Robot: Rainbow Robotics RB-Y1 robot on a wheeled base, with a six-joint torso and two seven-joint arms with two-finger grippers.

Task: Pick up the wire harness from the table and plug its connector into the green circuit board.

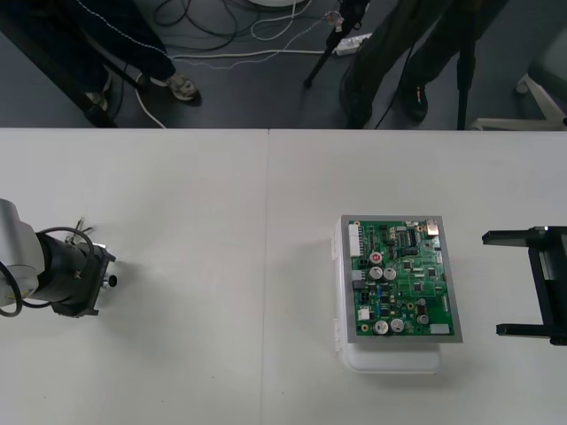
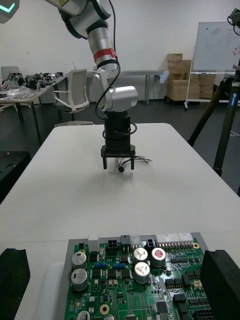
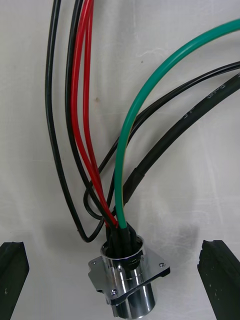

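The wire harness (image 3: pixel 118 220) lies flat on the desk (image 1: pixel 221 221) at its left side, well apart from the green circuit board (image 1: pixel 400 279), which sits on its white base (image 1: pixel 390 359) toward the right. The left hand (image 2: pixel 118 164) hangs directly over the harness, pointing down. Its fingers (image 3: pixel 11 270) are spread wide to either side of the round metal socket (image 3: pixel 127 282), and nothing is gripped yet. That straddle looks deliberate: the flanged socket is the stiffest part, so closing there should lift the bundle without the loose red, black and green wires slipping out. The small plug is beyond what the wrist camera takes in; it probably lies past the loop of wires, though I cannot tell. The right hand (image 1: pixel 512 283) waits open near the board's right edge, likely placed there to take the plug end or steady the board once the harness comes across.
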